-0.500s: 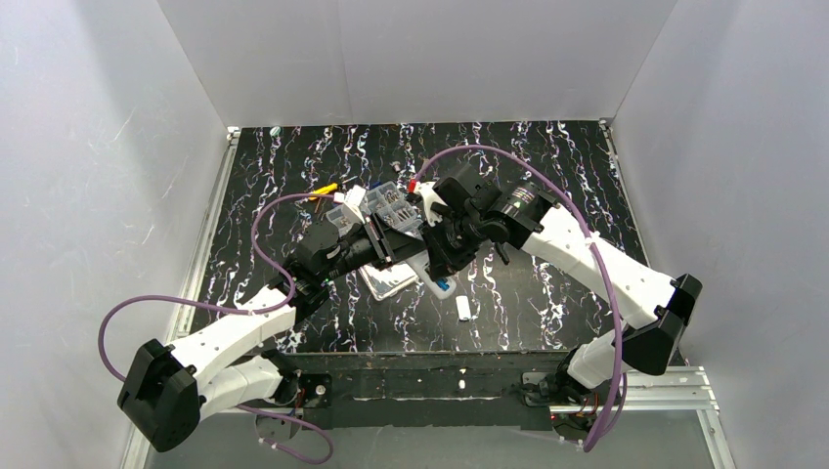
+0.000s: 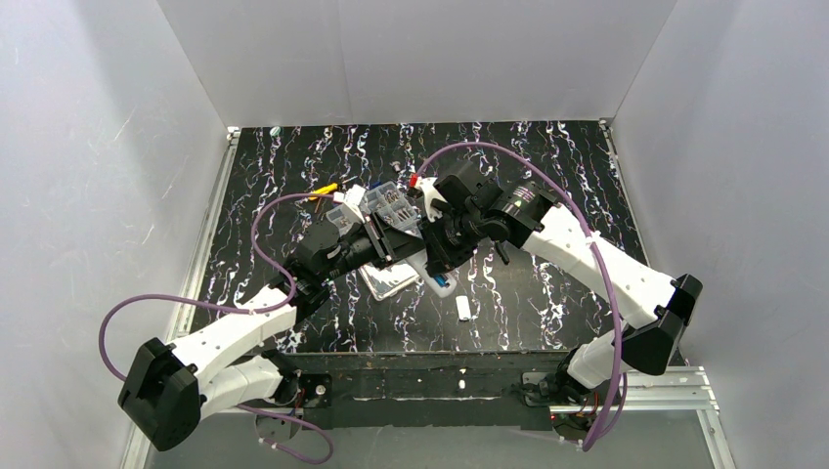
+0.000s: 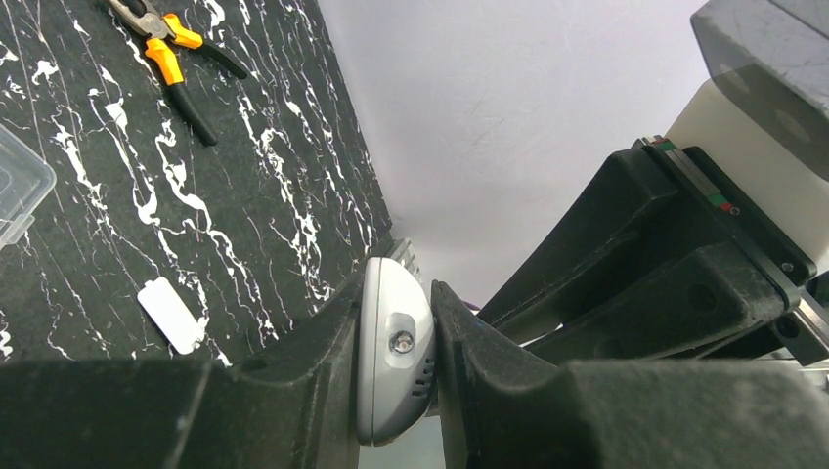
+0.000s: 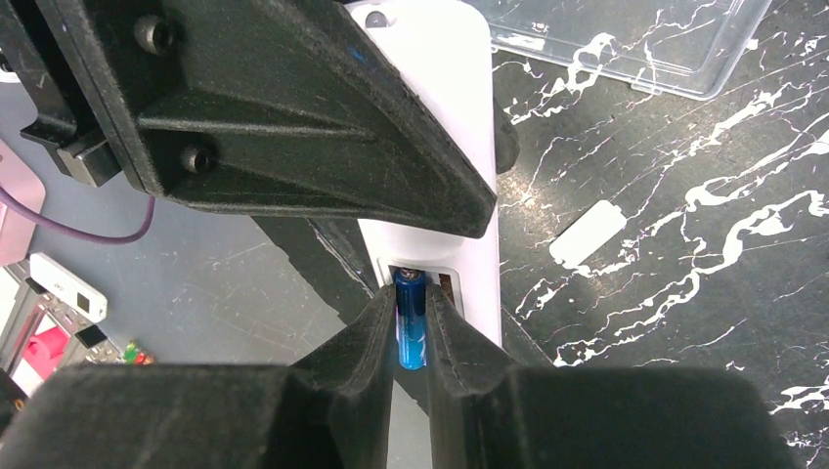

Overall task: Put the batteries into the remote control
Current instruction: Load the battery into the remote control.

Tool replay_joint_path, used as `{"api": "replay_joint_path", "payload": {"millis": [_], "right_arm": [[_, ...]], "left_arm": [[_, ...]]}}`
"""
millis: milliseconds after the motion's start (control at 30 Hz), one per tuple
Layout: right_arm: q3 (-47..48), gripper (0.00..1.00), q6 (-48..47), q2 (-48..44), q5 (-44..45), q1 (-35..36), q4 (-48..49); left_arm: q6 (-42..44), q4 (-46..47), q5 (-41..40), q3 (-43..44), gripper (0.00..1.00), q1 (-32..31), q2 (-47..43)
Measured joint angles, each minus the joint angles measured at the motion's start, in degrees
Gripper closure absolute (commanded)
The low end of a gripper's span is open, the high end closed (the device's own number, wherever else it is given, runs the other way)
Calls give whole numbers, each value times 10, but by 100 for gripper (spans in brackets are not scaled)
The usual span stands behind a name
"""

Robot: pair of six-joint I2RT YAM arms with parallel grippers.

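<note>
Clamps remote control [image 3: 394, 342] in left gripper [image 3: 396, 366] jaws, midway between side edges; pinches 1 battery [image 4: 411, 327] in right gripper [image 4: 412, 342] jaws at the recess. Seemingly seats none yet; 2nd unseen.

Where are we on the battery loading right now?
Done: the cover piece is off, lying on the table; the left gripper clamps the remote control. In hand: the right gripper holds one blue battery at the open recess, not yet seated. Left: seat it; the second battery shows in no view.
</note>
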Motion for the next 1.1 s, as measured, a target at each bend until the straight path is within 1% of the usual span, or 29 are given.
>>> {"api": "replay_joint_path", "payload": {"millis": [167, 233, 333, 400, 800, 1100], "right_arm": [[0, 75, 1, -1, 2, -1, 0], [0, 73, 1, -1, 2, -3, 0], [0, 66, 2, -2, 4, -3, 2], [0, 64, 4, -3, 4, -3, 4], [1, 62, 6, -6, 4, -3, 1], [19, 60, 6, -14, 6, -4, -5]], "left_arm": [[-6, 9, 0, 0, 100, 0, 7], [-8, 11, 0, -1, 100, 0, 8], [-10, 16, 0, -3, 100, 0, 8], [-12, 19, 0, -6, 100, 0, 8], [-12, 21, 0, -7, 100, 0, 11], [-17, 24, 2, -7, 100, 0, 16]]}}
